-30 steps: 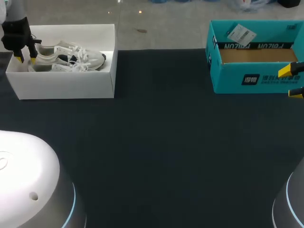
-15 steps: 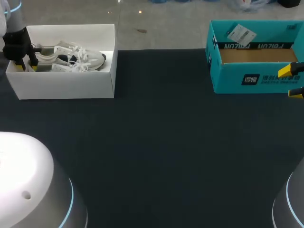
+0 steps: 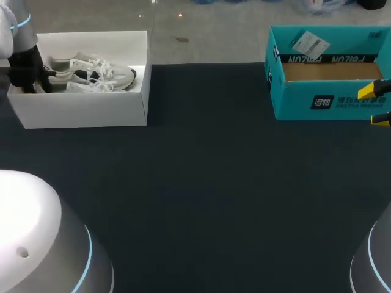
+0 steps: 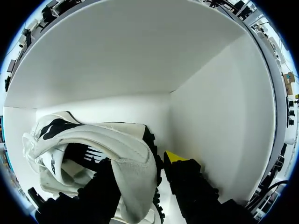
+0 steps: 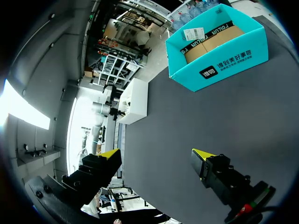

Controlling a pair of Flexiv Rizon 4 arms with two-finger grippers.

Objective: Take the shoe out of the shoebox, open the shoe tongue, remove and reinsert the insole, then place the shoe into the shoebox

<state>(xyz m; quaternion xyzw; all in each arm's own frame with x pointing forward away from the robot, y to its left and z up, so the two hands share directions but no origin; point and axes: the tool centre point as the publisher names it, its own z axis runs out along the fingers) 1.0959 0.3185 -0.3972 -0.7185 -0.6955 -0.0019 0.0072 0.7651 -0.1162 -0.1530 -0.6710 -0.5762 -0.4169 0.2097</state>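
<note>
Shoe (image 3: pixel 91 72) lies in the white box (image 3: pixel 79 111), heel at the box's end wall. Left gripper (image 4: pixel 140 161) is down inside that end, fingers apart astride the heel, one in the collar and one between heel and wall, and does not look clamped. Risks: the outer finger jams on the box wall, or a shallow pinch on the soft collar slips. The lift could also drag the light box up. Right gripper (image 3: pixel 376 105) hangs wide open, well apart from the box, so nothing pins it.
</note>
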